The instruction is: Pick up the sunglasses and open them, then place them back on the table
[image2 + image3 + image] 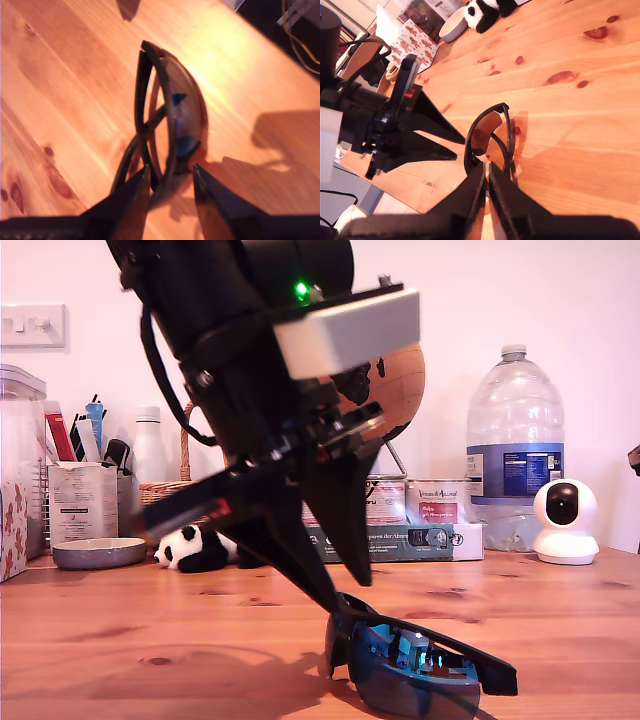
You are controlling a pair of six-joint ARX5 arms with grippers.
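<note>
Sunglasses (420,665) lie folded on the table (150,660) near the front edge in the exterior view, right of centre. My first gripper (171,172) hangs over one end of them with its jaws apart and nothing held. My second gripper (487,169) has its jaws nearly together at the frame; whether it pinches the frame I cannot tell.

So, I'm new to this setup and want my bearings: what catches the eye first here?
The dark arm carrying my first gripper fills the middle of the exterior view, its jaws open astride one end of the sunglasses. These lie on the table, low in that view. My second gripper is also at the frame, its jaws nearly together. Behind, a toy panda lies toward the exterior view's left.
</note>
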